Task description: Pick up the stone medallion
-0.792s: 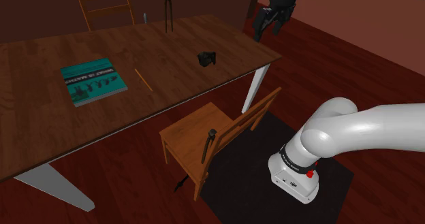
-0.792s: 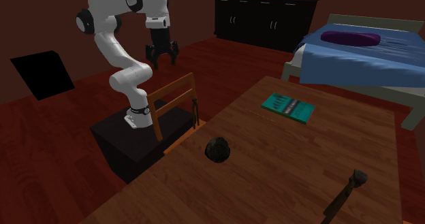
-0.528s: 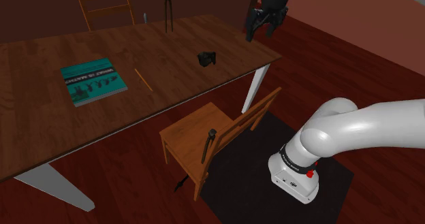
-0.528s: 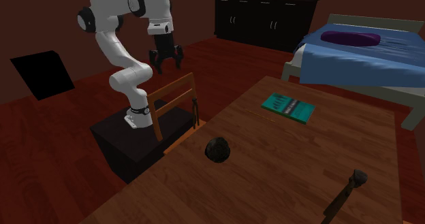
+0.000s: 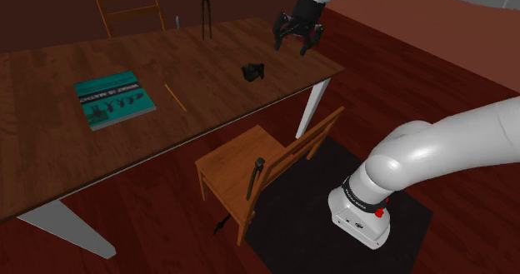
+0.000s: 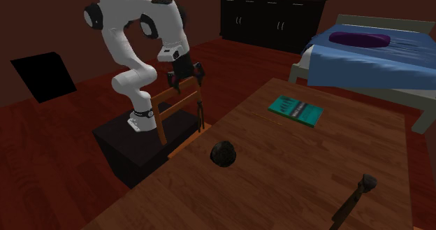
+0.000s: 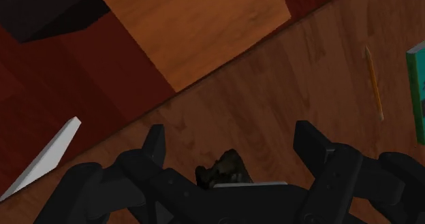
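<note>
The stone medallion [image 5: 252, 71] is a small dark rough lump lying on the wooden table [image 5: 50, 147] near its right end in the shoulder view. In the second exterior view the medallion [image 6: 223, 153] sits near the table's left edge. My black gripper [image 5: 298, 41] hangs open above the table's right end, to the right of and higher than the medallion, touching nothing. From the second exterior view the gripper [image 6: 184, 84] hovers over the chair back, beyond the medallion. In the wrist view the medallion [image 7: 223, 169] lies below, between the spread fingers [image 7: 154, 144].
A teal book [image 5: 113, 97] and a pencil [image 5: 174, 97] lie on the table further left. Dark tongs [image 5: 205, 12] and a small bottle [image 5: 177, 21] stand at the far edge. A wooden chair [image 5: 258, 168] is tucked at the near side. A bed [image 6: 363, 54] stands behind.
The gripper has swung left from beyond the table's right corner to above the tabletop, closer to the medallion. It stays open. Nothing on the table moved.
</note>
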Controlling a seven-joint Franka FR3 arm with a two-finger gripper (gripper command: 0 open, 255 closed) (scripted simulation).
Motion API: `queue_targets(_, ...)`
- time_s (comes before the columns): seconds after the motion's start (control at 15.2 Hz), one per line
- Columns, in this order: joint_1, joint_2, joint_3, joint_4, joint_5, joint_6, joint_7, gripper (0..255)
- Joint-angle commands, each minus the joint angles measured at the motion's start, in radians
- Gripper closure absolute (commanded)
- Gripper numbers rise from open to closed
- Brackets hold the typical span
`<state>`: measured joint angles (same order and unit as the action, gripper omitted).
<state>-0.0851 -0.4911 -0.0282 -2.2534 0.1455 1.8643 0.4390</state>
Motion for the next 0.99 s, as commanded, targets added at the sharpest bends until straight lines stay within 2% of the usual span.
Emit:
queue_targets(0.0,-0.01,0.064,-0.011,0.008,0.053,0.064,0.056,0)
queue_targets(0.46,-0.032,0.279,-0.062,0.049,0.26,0.262,0.189,0)
queue_targets(0.92,-0.049,0.496,-0.107,0.11,0.539,0.43,0.248,0)
